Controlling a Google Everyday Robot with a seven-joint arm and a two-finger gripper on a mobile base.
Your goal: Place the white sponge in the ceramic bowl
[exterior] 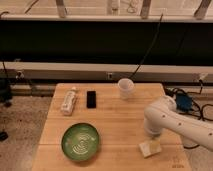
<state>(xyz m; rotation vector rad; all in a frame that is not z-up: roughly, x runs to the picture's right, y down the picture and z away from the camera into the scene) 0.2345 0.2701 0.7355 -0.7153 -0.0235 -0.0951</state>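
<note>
The white sponge, a small cream block, lies on the wooden table near its front right corner. The green ceramic bowl with pale swirl lines sits at the front left of the table, well apart from the sponge. My white arm reaches in from the right and bends down. Its gripper is at the low end of the arm, directly above and behind the sponge, very close to it.
A white cup stands at the back middle of the table. A black flat object and a white tube-like bottle lie at the back left. Cables and a blue item sit off the right edge.
</note>
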